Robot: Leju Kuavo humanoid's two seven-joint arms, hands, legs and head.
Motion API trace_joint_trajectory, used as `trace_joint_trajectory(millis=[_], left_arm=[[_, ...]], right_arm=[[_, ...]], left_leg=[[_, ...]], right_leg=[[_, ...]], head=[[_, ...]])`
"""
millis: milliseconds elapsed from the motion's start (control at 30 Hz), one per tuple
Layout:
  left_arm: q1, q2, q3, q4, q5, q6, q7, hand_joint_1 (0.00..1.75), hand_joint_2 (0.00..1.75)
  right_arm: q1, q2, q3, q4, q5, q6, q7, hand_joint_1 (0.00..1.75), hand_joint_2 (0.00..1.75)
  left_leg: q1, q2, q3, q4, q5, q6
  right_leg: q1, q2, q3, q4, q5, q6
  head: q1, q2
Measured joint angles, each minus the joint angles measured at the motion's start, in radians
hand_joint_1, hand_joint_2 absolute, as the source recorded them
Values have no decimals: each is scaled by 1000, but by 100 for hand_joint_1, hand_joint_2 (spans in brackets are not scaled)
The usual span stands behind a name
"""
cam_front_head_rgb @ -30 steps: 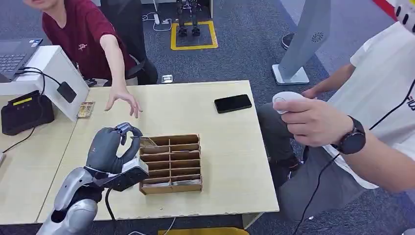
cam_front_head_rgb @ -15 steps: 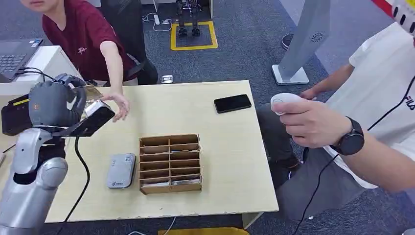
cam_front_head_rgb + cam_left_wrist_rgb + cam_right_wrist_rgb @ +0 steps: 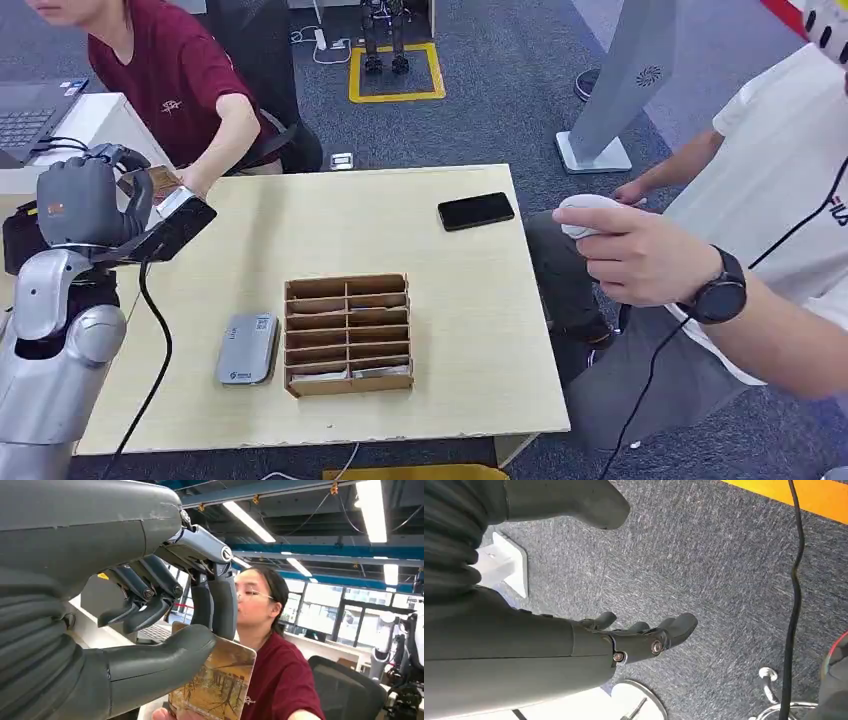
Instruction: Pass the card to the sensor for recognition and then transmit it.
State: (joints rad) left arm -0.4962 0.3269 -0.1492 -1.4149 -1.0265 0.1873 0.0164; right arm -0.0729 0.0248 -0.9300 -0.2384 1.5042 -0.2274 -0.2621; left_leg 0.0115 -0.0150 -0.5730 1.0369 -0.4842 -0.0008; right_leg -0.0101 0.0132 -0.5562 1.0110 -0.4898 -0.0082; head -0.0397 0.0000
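My left hand [image 3: 85, 200] is raised over the table's far left corner and pinches a card [image 3: 150, 182] with a yellow-brown picture. The left wrist view shows the card [image 3: 215, 685] held between the thick thumb and two dark fingers of the left hand [image 3: 150, 605]. A person in a red shirt [image 3: 170, 85] sits just behind it, with fingertips [image 3: 165, 714] at the card's lower edge. The grey sensor [image 3: 247, 348] lies flat on the table [image 3: 460, 300], left of a cardboard divider box [image 3: 348, 335]. My right hand [image 3: 639, 640] hangs over grey carpet, fingers apart, holding nothing.
A black phone [image 3: 476, 211] lies at the table's far right. A black device [image 3: 20, 240] with cables, a white box [image 3: 100, 125] and a laptop [image 3: 25, 110] sit at the far left. A person on the right holds a white controller [image 3: 590, 210] near the table edge.
My left hand rose from the divider box with the card and swung to the far left, uncovering the sensor. The person's hand left the tabletop and came up to the card.
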Motion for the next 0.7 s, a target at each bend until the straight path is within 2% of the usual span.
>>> trace_joint_trajectory(millis=[100,133,200,233,467,700], left_arm=[[0,0,2,7,1,0,1,175,175],[0,0,2,8,1,0,3,159,175],[0,0,2,13,2,0,3,159,175],[0,0,2,15,2,-2,3,0,175],[15,-1,2,15,31,5,-19,0,175],[120,0,29,-42,46,45,-37,0,175]], right_arm=[[0,0,0,0,0,0,0,0,175],[0,0,0,0,0,0,0,0,175],[0,0,0,0,0,0,0,0,175],[0,0,0,0,0,0,0,0,175],[2,0,0,0,0,-3,-2,0,175],[23,0,0,0,-2,-9,-10,0,175]], left_leg=[[0,0,0,0,0,0],[0,0,0,0,0,0],[0,0,0,0,0,0],[0,0,0,0,0,0],[0,0,-1,0,0,0],[0,0,-2,0,0,0]], right_leg=[[0,0,0,0,0,0],[0,0,0,0,0,0],[0,0,0,0,0,0],[0,0,-1,0,0,0],[0,0,-1,0,0,0],[0,0,-2,0,0,0]], head=[[0,0],[0,0],[0,0],[0,0],[0,0],[0,0]])
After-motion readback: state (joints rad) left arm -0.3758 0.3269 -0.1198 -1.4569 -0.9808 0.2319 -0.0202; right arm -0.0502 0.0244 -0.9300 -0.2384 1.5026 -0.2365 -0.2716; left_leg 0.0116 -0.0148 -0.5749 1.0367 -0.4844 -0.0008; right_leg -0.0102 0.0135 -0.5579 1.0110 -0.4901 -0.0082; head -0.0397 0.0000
